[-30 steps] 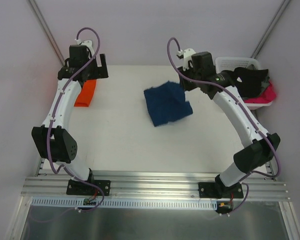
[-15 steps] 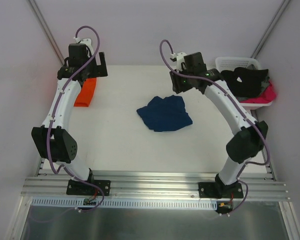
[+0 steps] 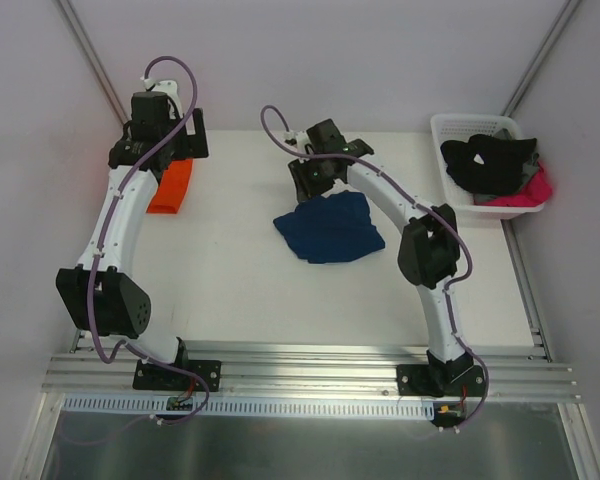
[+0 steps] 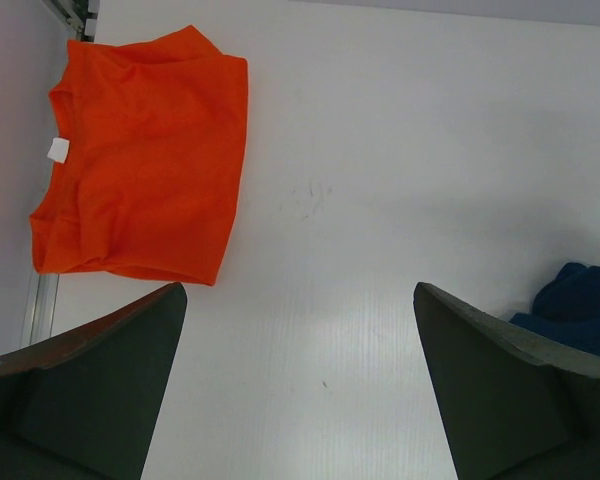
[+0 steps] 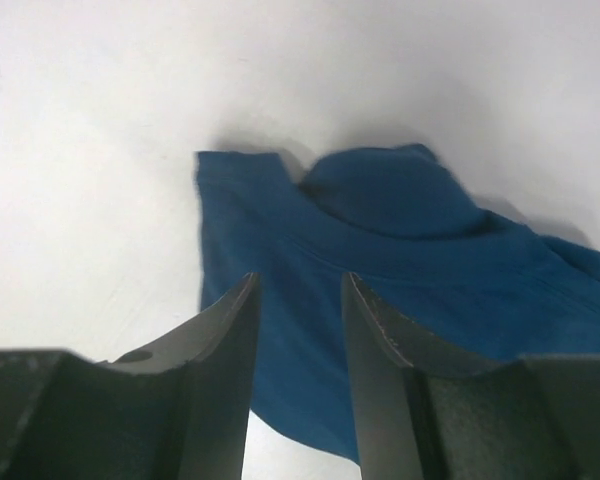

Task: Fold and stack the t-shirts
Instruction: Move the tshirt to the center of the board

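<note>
The navy blue t-shirt (image 3: 330, 228) lies crumpled and loosely spread in the middle of the table, its pale print hidden. My right gripper (image 3: 310, 185) hovers over its far left edge. In the right wrist view the fingers (image 5: 300, 280) stand partly apart, with only the blue cloth (image 5: 400, 250) showing beyond the gap and nothing pinched. The orange t-shirt (image 3: 170, 188) lies folded at the far left of the table. My left gripper (image 3: 165, 150) hangs above it, wide open (image 4: 298, 290), with the orange t-shirt (image 4: 140, 160) ahead to the left and a bit of the navy shirt (image 4: 580, 310) at the right.
A white basket (image 3: 460, 125) stands at the back right of the table, holding black (image 3: 490, 160) and pink (image 3: 530, 190) clothing. Grey walls close in the back and sides. Both arm bases sit on the metal rail at the near edge.
The right gripper let go of the navy shirt, which dropped and spread out. The right arm then swung left to the shirt's far left edge. The left arm barely shifted.
</note>
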